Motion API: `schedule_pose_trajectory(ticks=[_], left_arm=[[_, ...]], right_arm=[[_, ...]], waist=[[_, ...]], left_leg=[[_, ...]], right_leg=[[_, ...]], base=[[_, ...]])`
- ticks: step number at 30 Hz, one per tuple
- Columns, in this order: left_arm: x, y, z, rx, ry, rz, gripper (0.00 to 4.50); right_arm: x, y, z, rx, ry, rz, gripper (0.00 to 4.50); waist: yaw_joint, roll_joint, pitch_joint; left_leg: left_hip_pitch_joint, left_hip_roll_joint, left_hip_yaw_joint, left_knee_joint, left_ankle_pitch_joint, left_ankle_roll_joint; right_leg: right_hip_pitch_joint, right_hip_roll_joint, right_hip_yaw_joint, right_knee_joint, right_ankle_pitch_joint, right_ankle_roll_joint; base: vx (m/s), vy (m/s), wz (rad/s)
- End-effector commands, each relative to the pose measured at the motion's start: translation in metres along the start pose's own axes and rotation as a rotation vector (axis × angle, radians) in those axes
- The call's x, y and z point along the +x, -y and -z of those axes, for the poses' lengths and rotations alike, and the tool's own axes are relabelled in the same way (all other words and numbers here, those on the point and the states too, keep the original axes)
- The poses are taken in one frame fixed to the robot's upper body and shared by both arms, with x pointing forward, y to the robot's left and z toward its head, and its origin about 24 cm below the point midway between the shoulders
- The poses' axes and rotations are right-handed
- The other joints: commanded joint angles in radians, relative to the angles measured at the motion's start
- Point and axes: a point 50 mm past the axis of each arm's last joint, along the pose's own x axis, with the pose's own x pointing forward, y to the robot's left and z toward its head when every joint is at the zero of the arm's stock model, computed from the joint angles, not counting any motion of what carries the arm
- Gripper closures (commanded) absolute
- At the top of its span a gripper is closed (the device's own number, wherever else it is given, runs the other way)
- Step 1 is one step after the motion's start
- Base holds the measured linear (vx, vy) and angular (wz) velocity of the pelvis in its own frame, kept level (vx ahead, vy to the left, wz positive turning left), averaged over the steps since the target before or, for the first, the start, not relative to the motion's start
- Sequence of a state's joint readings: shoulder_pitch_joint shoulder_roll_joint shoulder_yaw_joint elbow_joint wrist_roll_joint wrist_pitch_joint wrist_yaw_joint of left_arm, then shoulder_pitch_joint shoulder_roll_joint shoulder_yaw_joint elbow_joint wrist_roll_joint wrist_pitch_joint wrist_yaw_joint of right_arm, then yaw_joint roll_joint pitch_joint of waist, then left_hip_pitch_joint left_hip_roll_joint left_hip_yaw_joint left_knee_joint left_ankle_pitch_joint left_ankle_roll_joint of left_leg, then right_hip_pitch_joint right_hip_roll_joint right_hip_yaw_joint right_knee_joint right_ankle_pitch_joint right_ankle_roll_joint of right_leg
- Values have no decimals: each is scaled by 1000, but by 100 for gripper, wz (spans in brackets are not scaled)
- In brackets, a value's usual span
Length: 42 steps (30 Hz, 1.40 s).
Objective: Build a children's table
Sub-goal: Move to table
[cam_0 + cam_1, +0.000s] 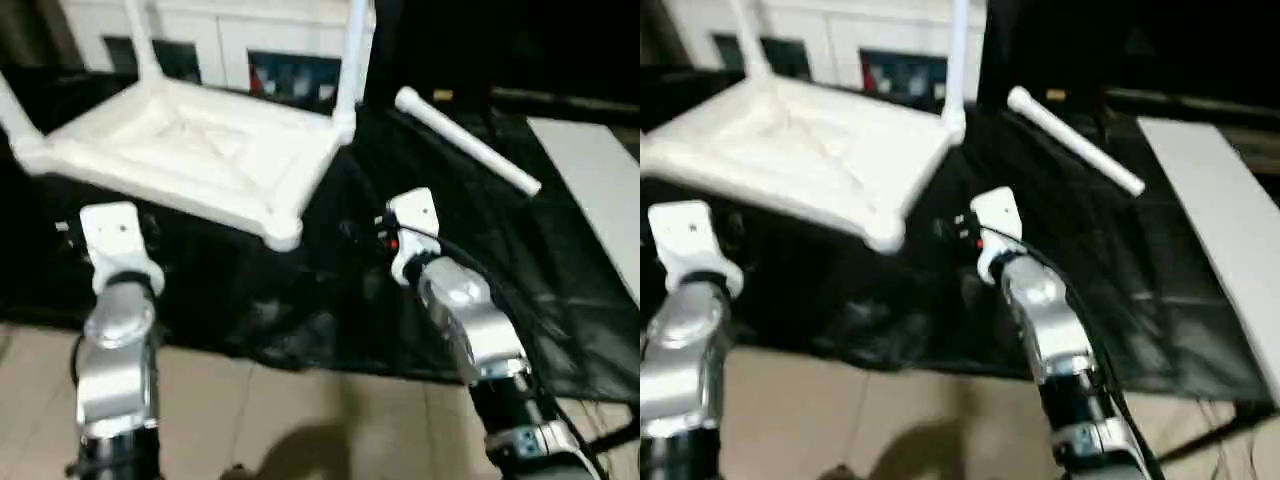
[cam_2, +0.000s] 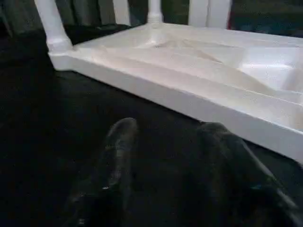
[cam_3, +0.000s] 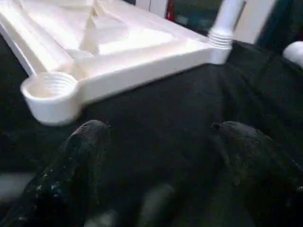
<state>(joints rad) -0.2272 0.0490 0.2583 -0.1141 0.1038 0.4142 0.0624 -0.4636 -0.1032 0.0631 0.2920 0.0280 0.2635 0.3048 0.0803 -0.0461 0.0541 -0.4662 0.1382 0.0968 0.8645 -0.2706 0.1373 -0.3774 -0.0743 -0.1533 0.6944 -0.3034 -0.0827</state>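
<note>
The children's table top (image 1: 190, 150) lies upside down on a black cloth, its ribbed X-braced underside facing up. Three white legs stand in its corners, one at the back right (image 1: 355, 50). The near right corner socket (image 3: 49, 92) is an empty threaded cup. A loose white leg (image 1: 465, 140) lies on the cloth to the right of the top. My left gripper (image 2: 170, 161) hovers low over the cloth just in front of the top's near edge, open, holding nothing. My right gripper (image 3: 165, 156) is open and empty, a short way from the empty socket.
A white cabinet with glass doors (image 1: 250, 40) stands behind the table top. A flat white panel (image 1: 600, 190) lies at the far right on the black cloth (image 1: 300, 300). Beige floor tiles (image 1: 300, 420) show below the cloth's near edge.
</note>
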Motion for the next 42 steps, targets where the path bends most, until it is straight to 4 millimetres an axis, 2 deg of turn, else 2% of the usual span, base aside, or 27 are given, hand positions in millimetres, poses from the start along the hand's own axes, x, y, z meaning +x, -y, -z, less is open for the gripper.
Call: schedule_pose_trajectory(ticks=[1,3,4,5,6,8,9,10,11,12,13,15,17,20,21,22,24,25,26,27,29,33,35,36,39,41,42], left_arm=[[-1,-8,-7,-3,23,-41,205],[-1,-9,-7,-9,22,-41,205],[-1,-9,-7,-10,22,-40,205],[-1,-9,-9,-9,35,-40,205],[0,-8,-9,-9,40,-40,205],[0,-7,-10,-24,37,-32,205],[1,-5,-9,-8,19,-24,205],[1,-4,-8,-21,8,-17,205],[1,-4,-7,-42,2,-13,205],[1,-4,-7,-64,8,-6,205],[1,-4,-8,-73,23,8,205],[1,-4,-8,-81,31,29,205],[1,-3,-9,-76,31,37,205],[1,1,-9,-85,36,58,205],[1,1,-9,-85,35,61,205],[1,1,-9,-85,35,61,205],[1,2,-9,-84,38,64,205],[1,2,-9,-83,40,65,205],[1,2,-9,-82,42,66,205],[1,1,-10,-82,43,66,205],[1,1,-10,-78,45,68,205],[1,0,-11,-78,51,68,205],[1,-1,-11,-71,54,65,205],[1,-1,-11,-68,55,64,205],[1,-2,-12,-57,59,62,205],[2,-2,-13,-38,59,70,205],[2,-1,-13,-25,60,83,205]], right_arm=[[2,-2,-4,15,9,-11,54],[2,-2,-4,17,12,-2,54],[2,-1,-4,18,14,1,54],[0,6,-5,23,32,71,54],[-1,8,-5,26,37,94,54],[-3,16,-6,34,45,168,54],[-8,28,-3,25,32,253,54],[-11,34,-1,30,18,289,54],[-15,38,1,33,7,308,54],[-19,41,2,48,21,317,54],[-24,45,3,62,33,321,54],[-28,48,5,68,29,324,54],[-31,49,9,114,23,317,54],[-29,51,6,153,27,322,54],[-29,51,5,152,27,319,54],[-29,51,5,152,27,319,54],[-28,52,4,147,23,316,54],[-27,53,4,133,18,317,54],[-27,54,4,128,15,319,54],[-27,54,5,128,13,321,54],[-27,55,4,103,9,318,54],[-26,53,4,93,13,303,54],[-24,52,1,109,28,294,54],[-24,52,1,109,30,293,54],[-21,51,0,122,38,283,54],[-20,50,0,119,33,280,54],[-19,50,0,131,35,283,54]], waist=[[10,11,-44],[3,56,-68],[10,94,-82],[-63,79,-104],[-41,89,-92],[-25,83,-78],[-28,78,-83],[-29,54,-77],[-9,-16,-77],[42,-11,-79],[44,-8,-65],[36,9,-60],[9,41,-54],[-43,53,-28],[-79,80,-19],[-43,95,-9],[-6,74,3],[17,54,-5],[-7,1,-6],[60,-30,-12],[88,-13,-44],[89,57,-59],[20,119,-73],[0,105,-120],[-6,78,-85],[-21,57,-63],[-26,26,-47]], left_leg=[[37,24,47,-44,-209,-61],[31,100,17,-176,-115,-14],[87,165,-62,-253,7,44],[245,305,-239,-277,440,344],[238,267,-239,-253,622,394],[127,94,-152,-256,718,377],[142,96,-89,-248,642,339],[120,54,-57,-247,529,327],[41,-75,7,-118,231,254],[33,-63,17,-70,-19,54],[41,-43,7,-126,-10,-99],[68,2,-10,-215,-19,-140],[78,31,-21,-294,-77,-131],[183,44,1,-305,-426,-166],[248,110,-7,-333,-605,-154],[167,222,-27,-466,-812,-164],[219,268,37,-505,-924,-159],[269,232,85,-428,-862,-181],[283,128,110,-313,-747,-209],[89,19,78,-109,-256,-126],[27,-23,20,-83,-54,-79],[18,-22,-9,-223,174,9],[164,153,-160,-333,52,163],[303,170,-219,-284,168,346],[200,84,-95,-312,363,265],[169,36,-52,-336,210,255],[155,-5,-4,-342,-5,192]], right_leg=[[79,-216,24,-227,-301,-254],[172,-183,-47,-226,-223,-58],[151,-103,-92,-174,-72,13],[-113,-34,12,102,-174,42],[-142,-29,47,120,-179,15],[-111,16,113,90,-9,19],[-107,5,131,35,80,-8],[-76,5,135,-11,171,-48],[-5,-47,190,-121,213,-177],[28,-105,222,-149,156,-211],[27,-114,216,-138,132,-5],[48,-137,223,-158,-67,198],[48,-77,169,-165,-232,215],[10,-45,64,-265,-716,153],[11,3,-4,-264,-612,145],[96,-24,33,29,-204,75],[65,-40,74,104,-169,58],[42,-56,155,44,-450,66],[6,-41,177,-97,-680,92],[137,-169,265,-222,-961,190],[174,-98,301,-168,-574,284],[219,-22,217,-195,96,256],[101,21,98,-38,6,334],[-51,28,96,89,-147,226],[-80,32,103,108,53,230],[-72,22,103,31,170,172],[-30,-7,124,-84,221,106]], base=[[-38,-309,50],[-27,-305,54],[-13,-332,55],[-13,-332,55],[-7,-297,56],[-45,-276,58],[-94,-302,43],[-75,-303,15],[-75,-303,15],[-75,-306,-1],[-109,-301,-6],[-109,-264,-11],[-77,-135,-12],[-105,-131,-15],[-89,-75,-18],[-106,-65,-36],[-68,-98,-38],[104,-238,-52],[104,-238,-52],[145,-213,-48],[125,-174,-5],[156,-113,19],[214,3,-14],[221,12,-18],[191,23,1],[141,-43,-4],[143,-117,-8]])
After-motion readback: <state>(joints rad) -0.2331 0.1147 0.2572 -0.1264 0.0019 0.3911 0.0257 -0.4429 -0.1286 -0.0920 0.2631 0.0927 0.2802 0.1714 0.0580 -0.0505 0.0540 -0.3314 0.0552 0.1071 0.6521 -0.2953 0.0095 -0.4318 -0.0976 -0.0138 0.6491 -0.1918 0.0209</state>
